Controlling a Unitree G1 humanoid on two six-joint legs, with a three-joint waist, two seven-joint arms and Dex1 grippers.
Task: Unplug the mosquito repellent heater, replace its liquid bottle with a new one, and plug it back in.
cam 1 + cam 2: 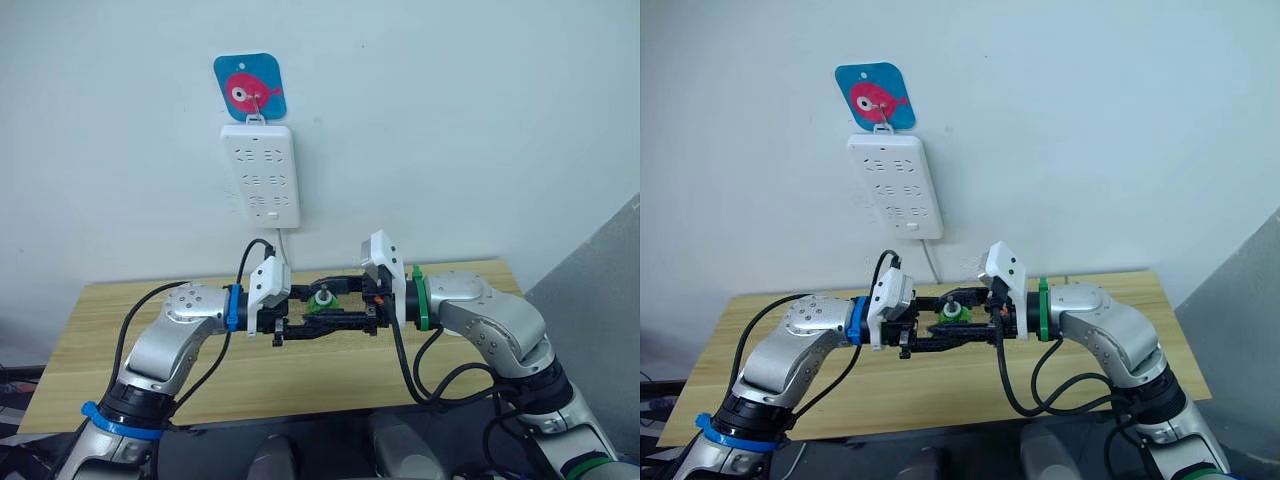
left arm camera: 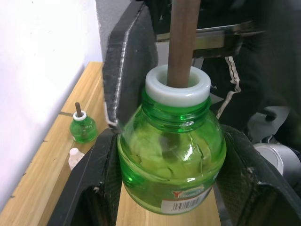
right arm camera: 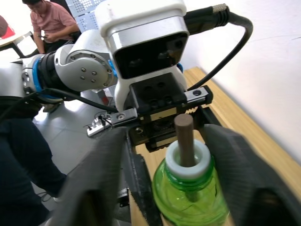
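Observation:
A green liquid bottle [image 1: 322, 300] with a white neck and a brown wick, uncapped, hangs above the table between both arms. My left gripper [image 1: 310, 306] is shut on its body, with black fingers [image 2: 94, 188] on either side. From the opposite side my right gripper [image 1: 336, 302] is closing on the same bottle [image 3: 188, 197], and one of its fingers [image 2: 122, 70] lies against the bottle's shoulder. Another green bottle [image 2: 83, 128] with a wick stands on the table by the wall, a small white piece [image 2: 75, 157] beside it. The mosquito repellent heater is out of view.
A white power strip [image 1: 260, 172] hangs on the wall from a blue fish hook [image 1: 250, 88], its cord dropping behind the wooden table [image 1: 120, 340]. A seated person in a pink shirt [image 3: 47, 19] is in the right wrist view's background.

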